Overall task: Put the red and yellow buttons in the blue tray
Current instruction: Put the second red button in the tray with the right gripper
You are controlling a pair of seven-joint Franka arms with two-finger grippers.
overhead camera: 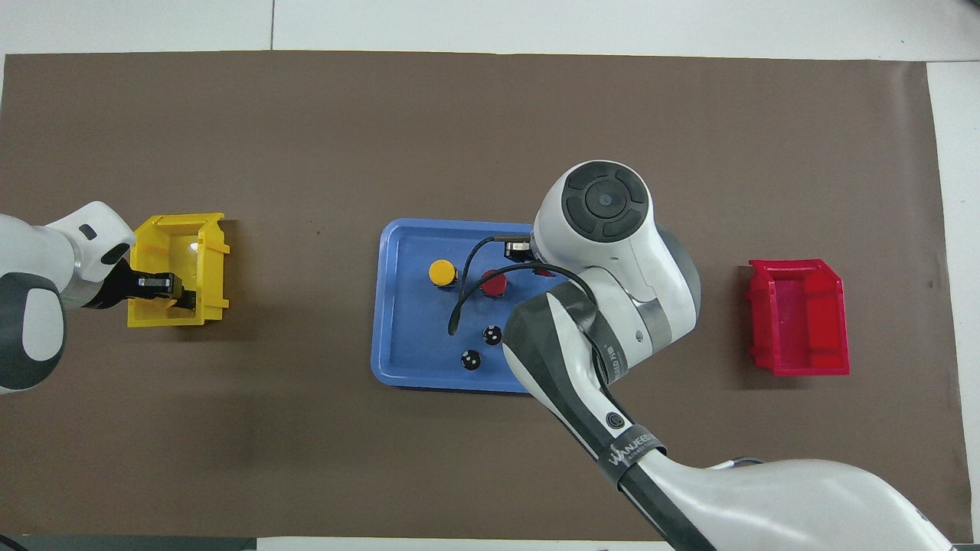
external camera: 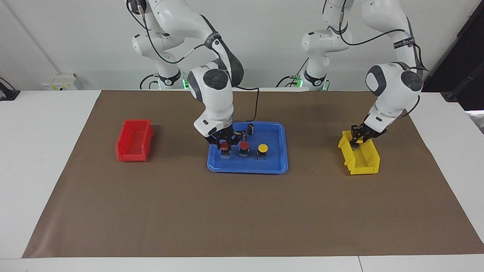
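- The blue tray (external camera: pixel 247 166) sits mid-table between the red bin (external camera: pixel 134 141) and the yellow bin (external camera: pixel 361 156); it already holds one red button (external camera: pixel 244 146), one yellow button (external camera: pixel 262 148) and two dark cylinders (external camera: pixel 250 128).
- The right gripper (external camera: pixel 225 145), clamped on a second red button (external camera: pixel 225 146), has it low over the tray, beside the first; release seems next.
- The left gripper (external camera: pixel 357 140) is down in the yellow bin, fingers closed, apparently on the last yellow button, which is hidden.
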